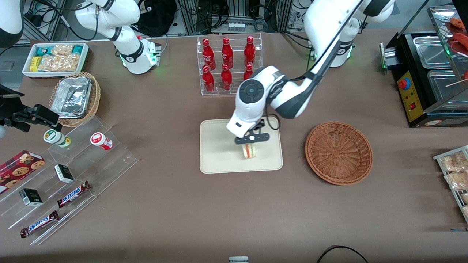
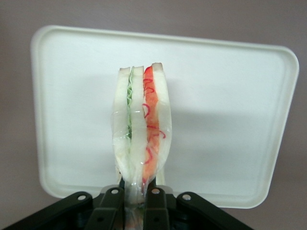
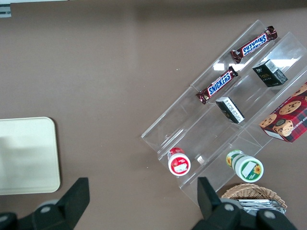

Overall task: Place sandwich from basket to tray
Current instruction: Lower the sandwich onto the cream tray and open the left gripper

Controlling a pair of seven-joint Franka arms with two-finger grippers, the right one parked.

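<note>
Wrapped triangular sandwich (image 2: 141, 127), white bread with green and orange-red filling, held upright on edge in the pincer (image 2: 136, 199), fingers (image 2: 154, 203) clamped on its upper end through the clear wrap. Positioned over the cream tray (image 2: 230, 120), roughly at its middle in the wrist view; in the front view, sandwich (image 1: 249, 151) well above the tray surface (image 1: 215, 153), about over the middle; no contact. Pincer (image 1: 251, 141) directly above it, hanging from the working arm's wrist. Reddish-brown woven basket (image 1: 339, 152) beside the tray, toward the working arm's end of the bench, with nothing in it. Rack of red bottles (image 1: 227, 64) farther from the front camera than the tray, well apart. Brown bench (image 1: 175, 204) under everything. Step in hand, as judged: setting down and letting go. Best done by lowering straight until the bread edge rests on the tray, then parting the fingers slowly so the soft wrap does not cling and drag the wedge over. Likely to tip onto a flat side once freed, being tall and narrow; fine so long as inside the rim. Straight lift afterwards.
</note>
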